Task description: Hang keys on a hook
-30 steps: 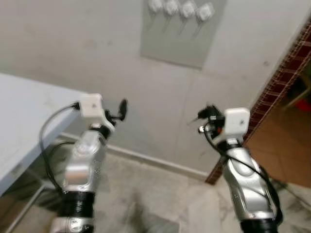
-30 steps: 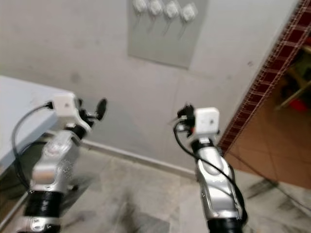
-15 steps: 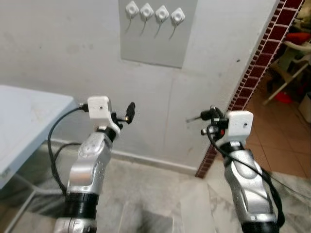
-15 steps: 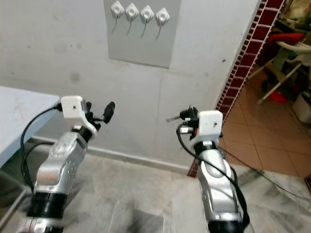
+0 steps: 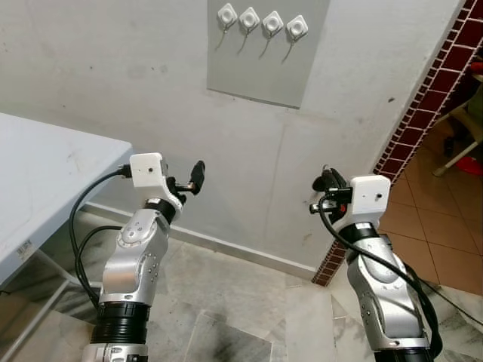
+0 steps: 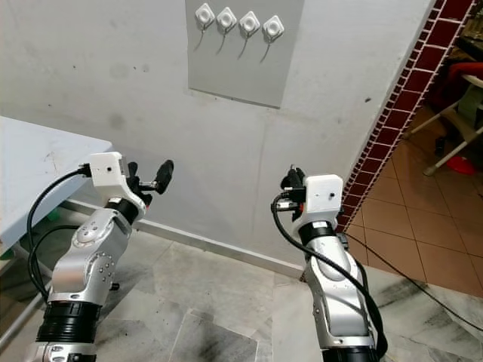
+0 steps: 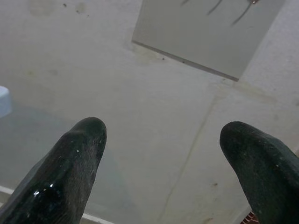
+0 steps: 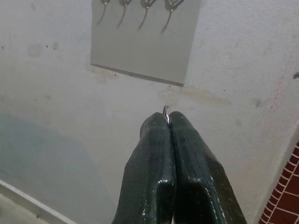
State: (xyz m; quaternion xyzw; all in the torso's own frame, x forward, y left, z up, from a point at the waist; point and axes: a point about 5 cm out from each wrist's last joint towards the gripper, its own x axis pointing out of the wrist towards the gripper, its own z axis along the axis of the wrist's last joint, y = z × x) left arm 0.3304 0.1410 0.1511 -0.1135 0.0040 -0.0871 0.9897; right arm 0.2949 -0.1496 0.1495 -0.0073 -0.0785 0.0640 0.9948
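Right gripper (image 8: pixel 168 122) is pinched tight on the key ring (image 8: pixel 165 110), just a sliver showing at the tips. Left gripper (image 7: pixel 161 154) is spread wide, empty. Hooks (image 5: pixel 261 23) sit along the panel's (image 5: pixel 264 68) top edge, well above you. With so thin a grip, the ring may slip when it touches a hook.

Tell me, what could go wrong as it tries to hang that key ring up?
Three risks, all judgement. The right claw pinches the key ring so that only a sliver pokes past its fingertips, so it may slip out or give little to thread. The hooks sit high on the grey board, well above the claw, so the reach may fall short. They are thin and close together, so the ring could catch on a neighbour or miss.
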